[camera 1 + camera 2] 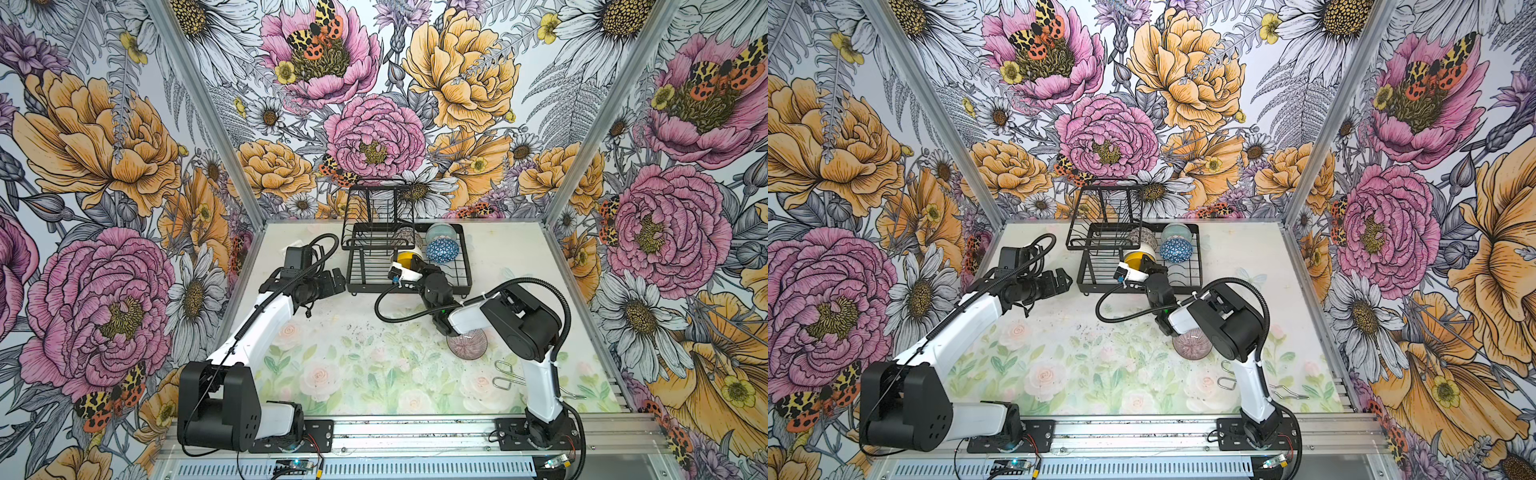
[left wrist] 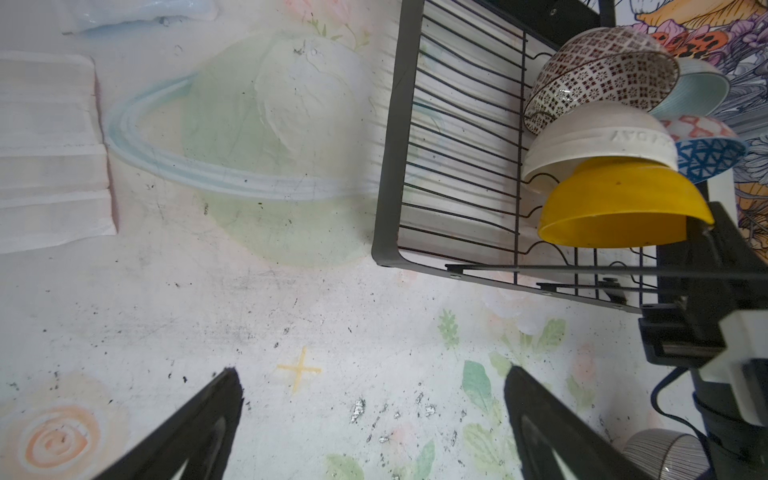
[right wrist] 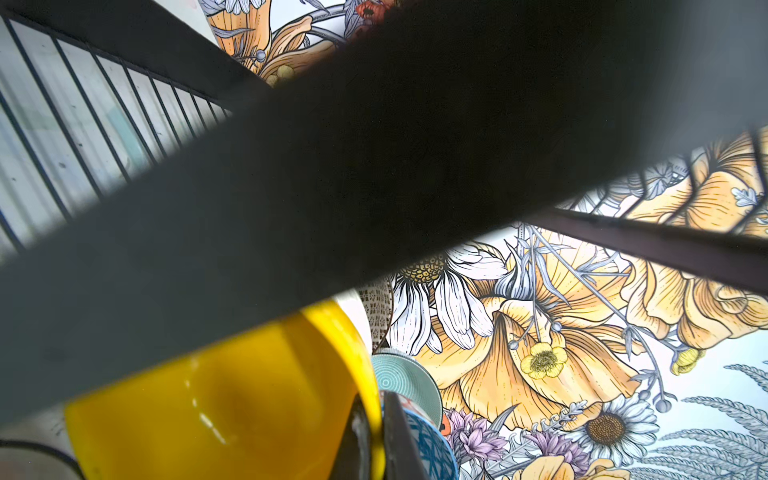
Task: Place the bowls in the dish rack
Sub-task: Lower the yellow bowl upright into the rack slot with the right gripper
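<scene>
Probably light, stiff and slick, the yellow bowl (image 2: 615, 203) sits pinched by its rim in the right jaws — liable to swing — left jaws wide, empty.

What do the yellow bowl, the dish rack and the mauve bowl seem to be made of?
The yellow bowl seems glossy plastic or glazed ceramic, given its highlights. The dish rack is thin metal wire, coated matte black. The mauve bowl may be tinted glass: it looks translucent.
</scene>
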